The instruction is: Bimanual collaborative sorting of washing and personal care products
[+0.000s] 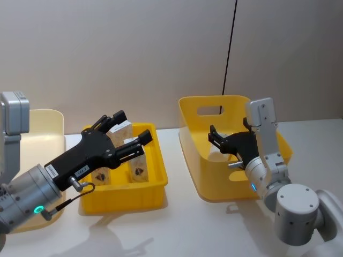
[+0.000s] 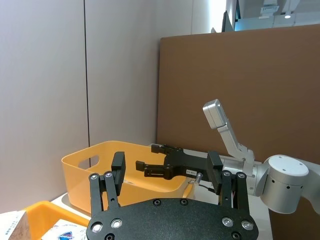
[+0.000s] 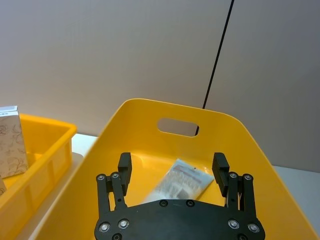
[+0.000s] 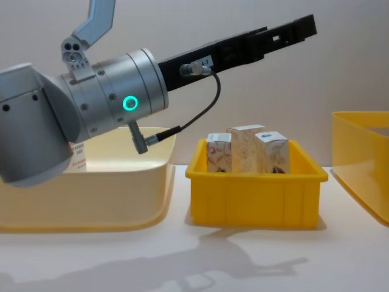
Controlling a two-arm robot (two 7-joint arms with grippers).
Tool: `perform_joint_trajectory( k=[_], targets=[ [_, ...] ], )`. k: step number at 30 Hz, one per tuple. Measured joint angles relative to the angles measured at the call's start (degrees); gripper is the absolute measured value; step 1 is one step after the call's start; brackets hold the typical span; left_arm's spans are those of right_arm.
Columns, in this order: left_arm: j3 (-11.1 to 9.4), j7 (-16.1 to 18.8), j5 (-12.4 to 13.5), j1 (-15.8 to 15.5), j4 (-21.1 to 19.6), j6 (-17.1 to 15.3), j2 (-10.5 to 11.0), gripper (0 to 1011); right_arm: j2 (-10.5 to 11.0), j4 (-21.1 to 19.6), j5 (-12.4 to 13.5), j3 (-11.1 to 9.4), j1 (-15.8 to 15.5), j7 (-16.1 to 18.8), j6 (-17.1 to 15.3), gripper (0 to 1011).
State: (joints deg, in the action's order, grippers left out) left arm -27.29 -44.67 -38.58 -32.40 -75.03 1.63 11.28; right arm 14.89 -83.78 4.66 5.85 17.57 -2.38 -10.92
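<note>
Three small white cartons (image 4: 246,146) with reddish swirls stand upright in a shallow yellow tray (image 4: 255,194); from the head view they show at the tray's middle (image 1: 138,167). My left gripper (image 1: 132,125) hovers open and empty above them, reaching high over the tray in the chest view (image 4: 298,27). Over on the right, my other gripper (image 1: 215,136) is open inside the tall yellow bin (image 1: 193,134). In the right wrist view its fingers (image 3: 124,165) frame a flat clear packet (image 3: 182,182) lying on the bin floor, apart from them.
A cream bin (image 4: 91,201) stands at the far left; a pale item with red print (image 4: 78,157) peeks from it behind my left arm. A black cable (image 1: 230,48) hangs on the wall behind the yellow bin. Bare table lies in front.
</note>
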Motion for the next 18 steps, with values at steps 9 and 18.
perform_joint_trajectory(
  k=[9,18],
  targets=[
    [0.0,0.0,0.0,0.0,0.0,0.0,0.0,1003,0.0,0.0,0.0,-0.2,-0.1,0.5,1.5,1001],
    [0.0,0.0,0.0,0.0,0.0,0.0,0.0,1003,-0.1,-0.5,1.0,-0.6,-0.5,2.8,6.3,1001]
  ],
)
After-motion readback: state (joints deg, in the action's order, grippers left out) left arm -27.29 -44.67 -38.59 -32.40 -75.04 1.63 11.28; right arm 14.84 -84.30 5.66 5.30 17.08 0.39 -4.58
